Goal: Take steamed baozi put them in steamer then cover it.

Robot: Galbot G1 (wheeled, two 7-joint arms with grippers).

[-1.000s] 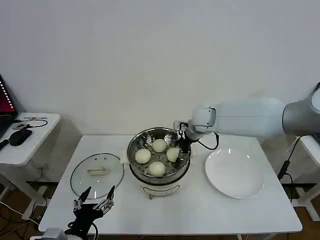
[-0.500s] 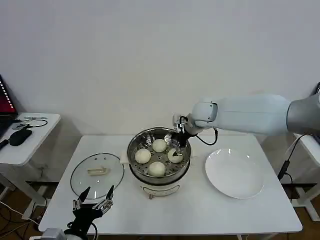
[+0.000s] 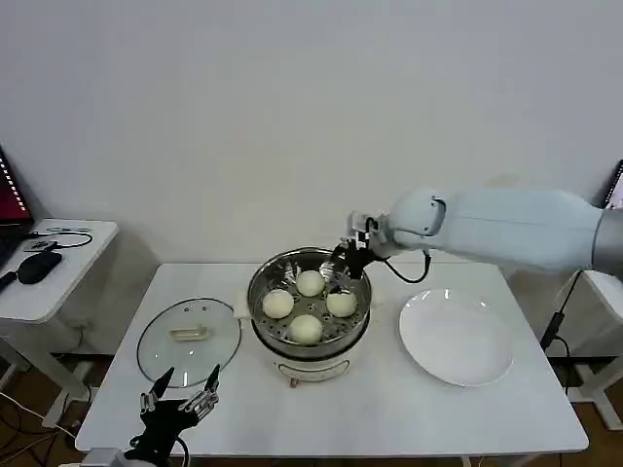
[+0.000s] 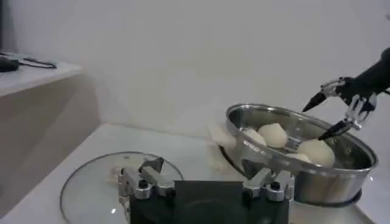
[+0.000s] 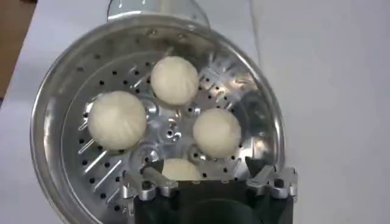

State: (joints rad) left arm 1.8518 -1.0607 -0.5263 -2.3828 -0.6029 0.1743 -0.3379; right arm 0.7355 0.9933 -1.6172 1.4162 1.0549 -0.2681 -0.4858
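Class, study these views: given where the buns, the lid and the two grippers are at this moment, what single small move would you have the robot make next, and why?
Probably send the left gripper, open near the table's front edge, to the cover's handle. All four baozi sit on the steamer's perforated tray, the plate is bare, and the cover lies flat beside the steamer. The right gripper hangs open over the rim, holding nothing.

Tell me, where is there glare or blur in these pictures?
Head view: even light; the steamer rim gleams, and the cover shows faint reflections. Left wrist view: the left claw up close looks sharp, while the right claw farther off is softer. Right wrist view: bright glints on the perforated tray around the steamed baozi.
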